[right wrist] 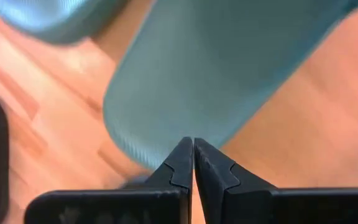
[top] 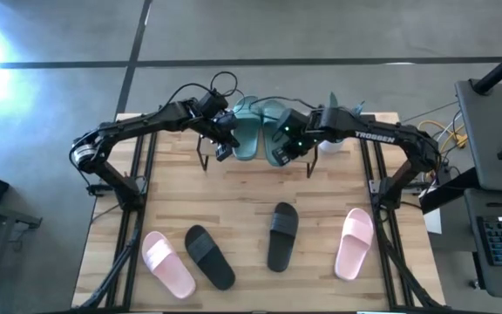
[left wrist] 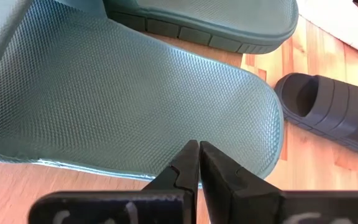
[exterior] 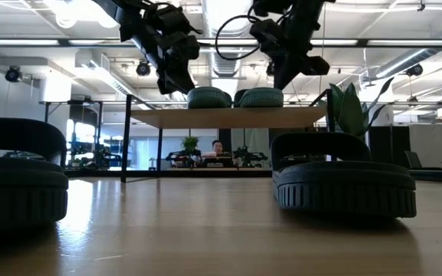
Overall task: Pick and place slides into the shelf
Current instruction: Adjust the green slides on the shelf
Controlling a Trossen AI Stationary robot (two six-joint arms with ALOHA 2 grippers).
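We are seeing both teal slides sitting on the shelf (top: 321, 146) top board at the far side of the table: the left teal slide (top: 246, 133) and the right teal slide (top: 275, 131) side by side, nearly touching. The left gripper (top: 223, 144) is hovering just over the near end of the left one, fingers pinched together on nothing; the right gripper (top: 282, 150) is hovering over the near end of the right one, likewise clenched and empty. So the teal pair looks placed, and we are judging this as the gap between placing and the next pick. Four slides are lying on the near part of the tabletop (top: 234, 196): a pink slide (top: 167, 263) near the left corner, a black slide (top: 209, 255) just beside it, another black slide (top: 281, 235) nearer the middle, and a pink slide (top: 354, 243) toward the right. Next move, as we read it: each arm lifts clear, opens its fingers, reaches a slide on its own side and grips the strap.
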